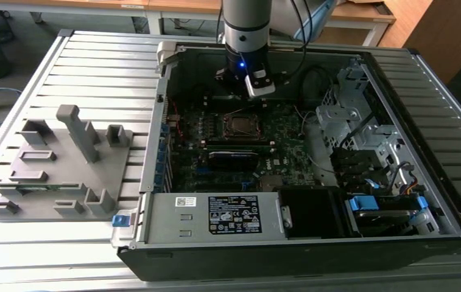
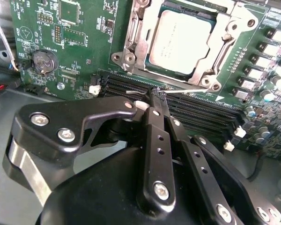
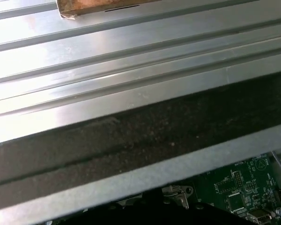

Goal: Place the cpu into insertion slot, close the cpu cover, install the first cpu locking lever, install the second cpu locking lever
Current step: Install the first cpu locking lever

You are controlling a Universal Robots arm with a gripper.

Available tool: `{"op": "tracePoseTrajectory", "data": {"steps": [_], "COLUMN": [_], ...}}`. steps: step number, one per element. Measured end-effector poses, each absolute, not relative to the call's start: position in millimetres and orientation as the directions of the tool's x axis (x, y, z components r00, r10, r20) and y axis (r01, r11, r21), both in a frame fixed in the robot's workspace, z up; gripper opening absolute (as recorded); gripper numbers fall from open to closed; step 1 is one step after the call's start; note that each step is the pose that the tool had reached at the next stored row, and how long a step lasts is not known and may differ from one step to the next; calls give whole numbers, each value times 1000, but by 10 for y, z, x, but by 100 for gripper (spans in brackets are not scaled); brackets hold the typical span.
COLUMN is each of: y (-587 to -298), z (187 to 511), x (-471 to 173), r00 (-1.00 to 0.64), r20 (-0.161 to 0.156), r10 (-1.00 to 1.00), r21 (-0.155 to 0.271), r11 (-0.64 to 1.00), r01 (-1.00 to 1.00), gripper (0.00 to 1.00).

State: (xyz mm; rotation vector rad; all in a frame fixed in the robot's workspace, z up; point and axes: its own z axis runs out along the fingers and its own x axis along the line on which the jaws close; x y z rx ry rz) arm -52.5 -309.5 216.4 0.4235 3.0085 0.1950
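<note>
On the exterior view's left you have a grey rack (image 1: 59, 170) of upright pegs lying on the slatted metal surface (image 1: 92, 67), just beside the open computer case (image 1: 153, 121). Further across, the arm (image 1: 246, 24) comes down into the case. Its end hangs near the socket (image 1: 242, 125), on the side farther from that camera. The socket sits in the green board, about midway across the case. A silver drive cage (image 1: 352, 121) stands toward the exterior view's right.

In the second wrist view you see a coin battery (image 2: 43, 61) on the green board (image 2: 84, 42), then the black jaws, pressed together at their tips. The tips sit over the black memory slots (image 2: 206, 115), right at a thin wire lever (image 2: 192, 90) that runs along one edge of the socket. The wire is not caught between them, at most touched. Beyond the tips the chip (image 2: 180, 40) lies seated in the socket, dull silver top up. The cover (image 2: 139, 42), a silver frame, lies down around it with the chip showing through the cut-out.

In the first wrist view you get the slatted surface, the case's dark wall (image 3: 131, 140) and a patch of green board.
</note>
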Motion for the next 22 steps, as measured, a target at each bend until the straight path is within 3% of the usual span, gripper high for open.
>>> {"op": "tracePoseTrajectory", "data": {"steps": [22], "y": [-3056], "z": [2144], "x": [-523], "r00": [-917], "r20": [-78], "r10": [392], "r21": [140], "r11": [915], "r01": [379], "gripper": [11]}}
